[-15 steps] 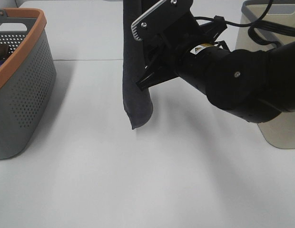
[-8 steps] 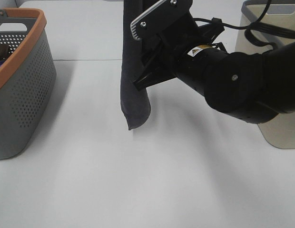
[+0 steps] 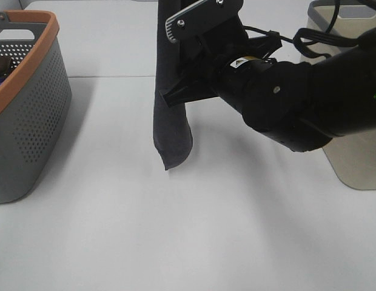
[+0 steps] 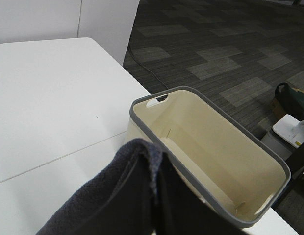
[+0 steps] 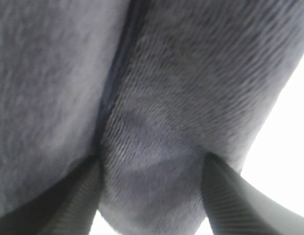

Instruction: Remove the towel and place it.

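The dark navy towel (image 3: 171,115) hangs straight down from above the top edge of the exterior high view, and its lower end floats just over the white table. In the left wrist view my left gripper (image 4: 154,200) is shut on the towel's upper fold (image 4: 105,203) and holds it high in the air. My right gripper (image 3: 174,97) reaches across from the right to the middle of the hanging cloth. In the right wrist view the towel (image 5: 157,98) fills the frame, and a thick fold sits between the spread fingertips (image 5: 76,193).
A grey perforated basket with an orange rim (image 3: 36,45) stands at the left edge of the table. A cream bin with a grey rim (image 3: 358,170) stands at the right, behind my right arm; it shows below my left gripper in the left wrist view (image 4: 211,147).
My right arm has moved a little left and forward, so its fingers now straddle the towel. The towel's lower end has swung slightly left.
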You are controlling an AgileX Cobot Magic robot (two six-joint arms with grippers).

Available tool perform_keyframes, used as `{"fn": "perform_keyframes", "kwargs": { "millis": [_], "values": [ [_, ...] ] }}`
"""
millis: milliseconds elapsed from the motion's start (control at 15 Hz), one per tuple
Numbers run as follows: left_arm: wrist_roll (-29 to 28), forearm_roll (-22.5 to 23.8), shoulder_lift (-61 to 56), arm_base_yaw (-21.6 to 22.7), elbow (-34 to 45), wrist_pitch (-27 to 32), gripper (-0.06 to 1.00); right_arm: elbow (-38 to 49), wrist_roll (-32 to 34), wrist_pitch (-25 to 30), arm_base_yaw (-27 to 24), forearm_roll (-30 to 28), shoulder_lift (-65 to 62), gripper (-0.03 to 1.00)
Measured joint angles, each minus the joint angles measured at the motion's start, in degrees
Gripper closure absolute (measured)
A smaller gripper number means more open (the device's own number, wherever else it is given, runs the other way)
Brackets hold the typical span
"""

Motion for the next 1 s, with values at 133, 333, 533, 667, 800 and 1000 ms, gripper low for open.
{"fn": "perform_keyframes", "kwargs": {
  "millis": [133, 333, 533, 667, 800, 1000],
  "values": [
    [0.0, -0.1, 0.0, 0.0, 0.0, 0.7, 0.94, -0.6, 0.0, -0.5, 0.0, 0.3, 0.0, 0.52],
    [0.0, -0.1, 0.0, 0.0, 0.0, 0.8, 0.94, -0.6, -0.1, -0.6, 0.0, 1.5, 0.0, 0.73],
    [0.1, 0.4, 0.0, 0.0, 0.0, 0.8, 0.94, -0.7, -4.8, -0.6, 0.0, 6.6, 0.0, 0.97],
    [0.1, 2.7, 0.0, 0.0, 0.0, 0.8, 0.94, -0.7, -9.6, 0.7, 0.0, 11.3, -0.9, 0.97],
    [0.0, 6.5, 0.0, 0.2, 0.0, 0.6, 0.94, -0.7, -14.3, 3.8, 0.0, 15.6, -3.7, 0.97],
    [-1.5, 12.7, 0.0, 0.2, 0.0, 0.5, 0.94, -0.7, -24.0, 9.3, 0.0, 24.3, -8.8, 0.97]
  ]
}}
